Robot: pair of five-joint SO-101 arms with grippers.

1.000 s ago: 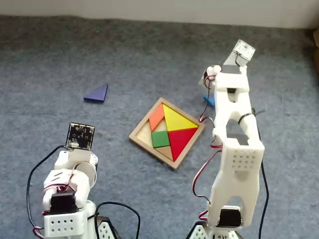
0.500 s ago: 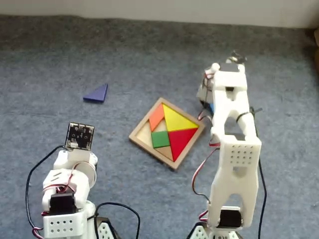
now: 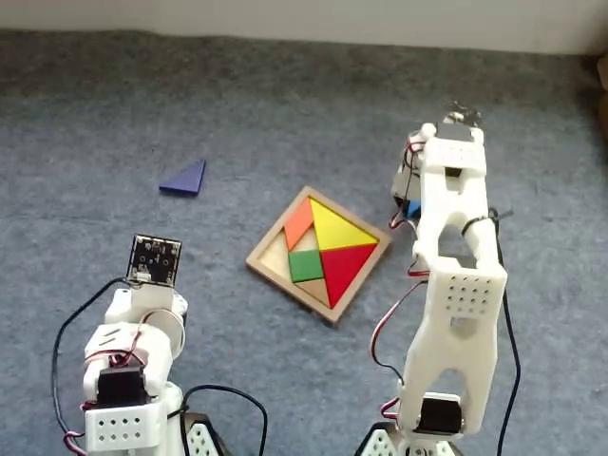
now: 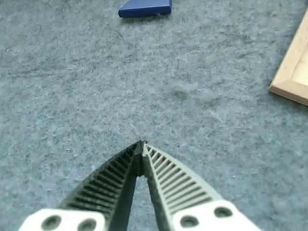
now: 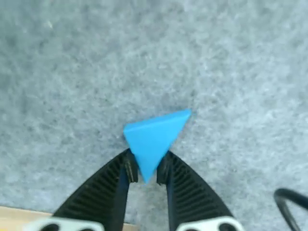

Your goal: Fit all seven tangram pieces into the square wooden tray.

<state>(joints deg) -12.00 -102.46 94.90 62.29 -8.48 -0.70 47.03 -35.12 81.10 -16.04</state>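
High view first: the tray [image 3: 272, 251] sits mid-carpet with five coloured pieces in and some bare wood showing. The dark blue triangle [image 3: 186, 179] lies well apart from it on the carpet. The light blue triangle [image 3: 411, 207] peeks out just beside the right arm [image 3: 446, 237], near the tray's right corner.

Left wrist view: the left gripper [image 4: 141, 144] is closed tight on nothing, hovering over carpet, with the dark blue triangle [image 4: 145, 8] ahead.

Right wrist view: here's my worry. The right gripper [image 5: 146, 163] is pinched narrow on just one corner of the light blue triangle [image 5: 154, 137]. Those edges taper, so I think squeezing could squirt the piece forward, or let it swivel on the way over. If it arrives rotated it probably won't drop into the gap, and pushing could shove the loose tray.
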